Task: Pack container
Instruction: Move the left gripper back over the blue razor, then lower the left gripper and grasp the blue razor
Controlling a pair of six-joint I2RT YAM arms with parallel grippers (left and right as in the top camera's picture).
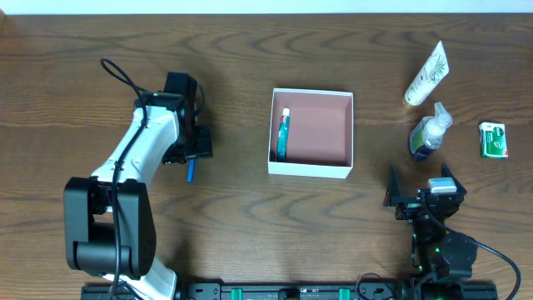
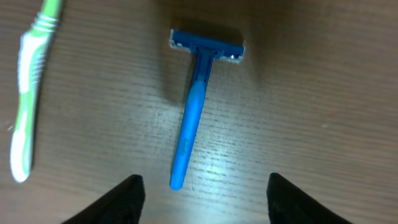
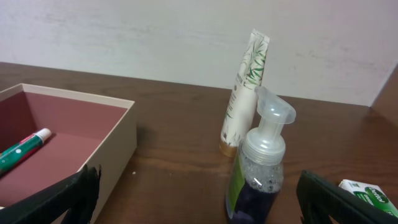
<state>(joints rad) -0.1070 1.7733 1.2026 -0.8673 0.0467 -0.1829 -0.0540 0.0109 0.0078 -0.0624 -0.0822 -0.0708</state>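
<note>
From overhead we see the container (image 1: 321,125) near the middle of the wooden table (image 1: 250,233), open side up, with a toothpaste tube (image 1: 284,135) lying along its left wall. The left gripper (image 1: 193,148) hangs over the table well left of the container, and the handle end of a blue razor (image 1: 191,172) shows just below it. To the right of the container stand a white tube (image 1: 426,73) and a pump bottle (image 1: 428,135), with a green packet (image 1: 493,139) lying farther right. The right gripper (image 1: 423,193) sits near the front edge, below the bottle. In the left wrist view we look down on the razor lying flat, head away from the camera. The two dark fingertips (image 2: 121,199) are spread wide to either side of the handle end and touch nothing. A green and white toothbrush (image 2: 28,93) lies beside the razor, apart from it. In the right wrist view the right gripper's fingers (image 3: 56,199) stand wide apart and empty, and between them we see the container's corner, the bottle and the white tube upright behind it.
</note>
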